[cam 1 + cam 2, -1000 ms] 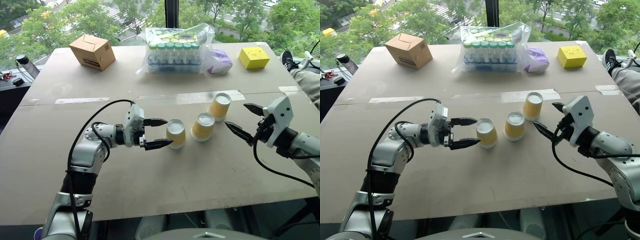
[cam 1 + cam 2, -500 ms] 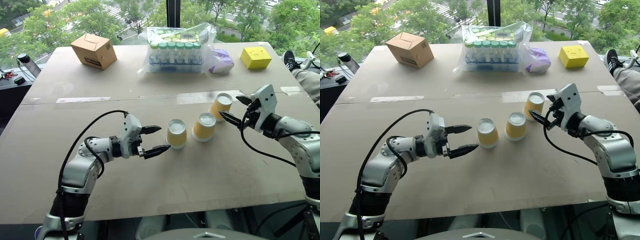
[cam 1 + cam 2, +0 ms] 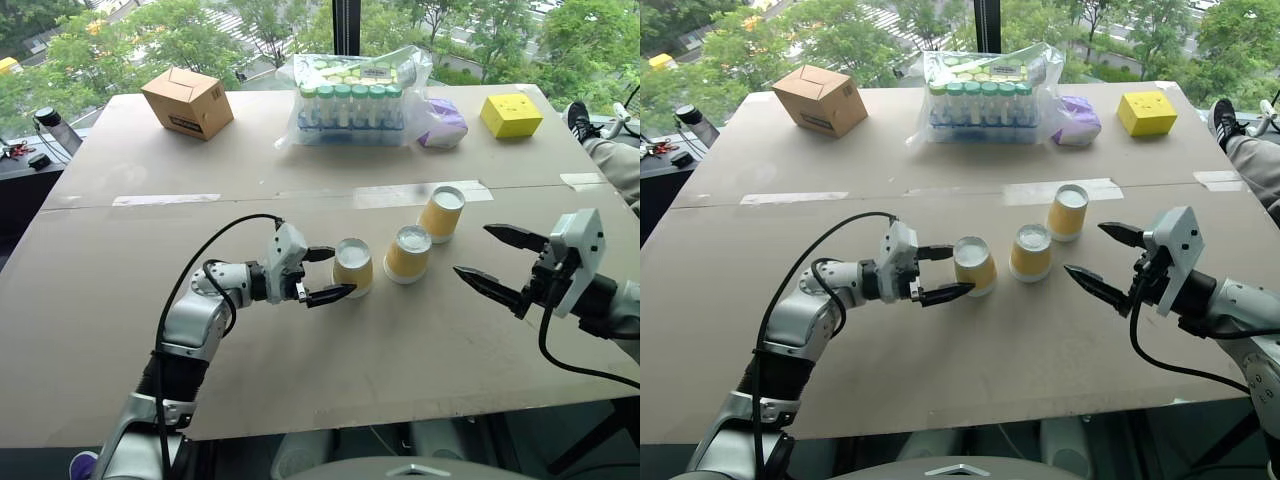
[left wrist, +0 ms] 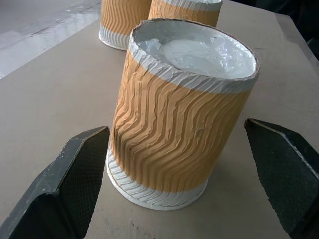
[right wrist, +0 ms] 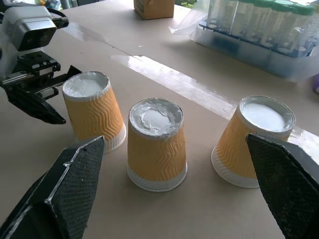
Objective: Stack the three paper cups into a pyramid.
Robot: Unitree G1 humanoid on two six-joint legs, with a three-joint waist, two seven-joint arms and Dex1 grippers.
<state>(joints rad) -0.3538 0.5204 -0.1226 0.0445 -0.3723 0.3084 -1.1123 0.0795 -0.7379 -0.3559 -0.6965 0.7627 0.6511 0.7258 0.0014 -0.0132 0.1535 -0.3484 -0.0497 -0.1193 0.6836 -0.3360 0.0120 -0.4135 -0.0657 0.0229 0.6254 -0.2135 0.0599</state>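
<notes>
Three paper cups stand upside down in a slanted row on the table: the left cup [image 3: 352, 267], the middle cup [image 3: 407, 253] and the right cup [image 3: 441, 213]. Their sides are ribbed mustard-yellow, with white bases facing up. My left gripper [image 3: 335, 272] is open, with one finger on each side of the left cup [image 4: 179, 114]. One finger [image 4: 82, 164] sits close against the cup's side and the other stands apart. My right gripper [image 3: 472, 250] hangs open just to the right of the middle cup, holding nothing, and faces all three cups.
At the back of the table are a brown cardboard box [image 3: 186, 102], a clear bag of green-capped tubes [image 3: 355, 100], a purple pouch [image 3: 440, 125] and a yellow box [image 3: 508, 114]. A tape seam [image 3: 420, 192] runs across the table behind the cups. A person's leg [image 3: 610, 160] shows at the right edge.
My right gripper has pulled back from beside the right cup toward the table's near side. My left gripper has slid in, so its fingers now flank the left cup.
</notes>
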